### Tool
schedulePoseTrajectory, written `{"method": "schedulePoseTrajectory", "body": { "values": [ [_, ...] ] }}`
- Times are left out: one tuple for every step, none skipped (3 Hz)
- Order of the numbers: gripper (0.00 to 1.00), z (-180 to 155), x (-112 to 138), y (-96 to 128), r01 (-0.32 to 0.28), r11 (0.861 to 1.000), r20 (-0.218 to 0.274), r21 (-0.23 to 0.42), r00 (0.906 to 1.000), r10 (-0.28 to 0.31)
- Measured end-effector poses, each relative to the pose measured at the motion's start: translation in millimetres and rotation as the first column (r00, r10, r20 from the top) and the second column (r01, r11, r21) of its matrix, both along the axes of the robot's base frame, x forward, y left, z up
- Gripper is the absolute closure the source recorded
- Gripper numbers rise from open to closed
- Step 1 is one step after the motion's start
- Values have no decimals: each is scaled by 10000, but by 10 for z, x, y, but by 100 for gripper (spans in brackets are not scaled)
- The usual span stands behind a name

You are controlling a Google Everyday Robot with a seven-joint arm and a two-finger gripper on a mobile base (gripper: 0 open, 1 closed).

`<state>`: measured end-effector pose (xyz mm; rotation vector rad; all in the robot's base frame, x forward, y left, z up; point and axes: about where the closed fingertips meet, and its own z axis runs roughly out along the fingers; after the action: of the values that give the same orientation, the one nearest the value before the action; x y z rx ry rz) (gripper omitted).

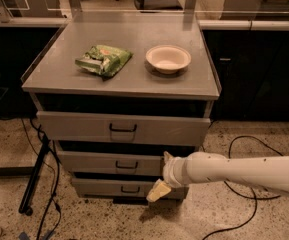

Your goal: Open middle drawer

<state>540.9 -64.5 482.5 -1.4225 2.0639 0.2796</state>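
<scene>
The middle drawer (94, 162) is a wide grey metal drawer with a low front and a small dark bracket handle (127, 166) at its centre, second of three in a grey cabinet. Its front stands slightly forward of the cabinet, like the top drawer (84, 126) above it. My gripper (157, 190) is at the end of a white arm coming in from the right. It hangs low in front of the right part of the lowest drawer (109, 188), below and right of the middle drawer's handle. It touches no handle.
On the cabinet top (59, 79) lie a green snack bag (103, 60) and a white bowl (168, 59). Black cables (239, 149) lie on the speckled floor at right. A black stand leg (34, 179) and cables are at left. Dark cabinets stand behind.
</scene>
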Motion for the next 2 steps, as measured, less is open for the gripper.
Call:
{"method": "schedulePoseTrajectory", "body": {
  "values": [
    [0,0,0,0,0,10000,0,0,10000,0],
    [0,-113,58,30,-147,9999,-47,33,9999,147]
  ]
}}
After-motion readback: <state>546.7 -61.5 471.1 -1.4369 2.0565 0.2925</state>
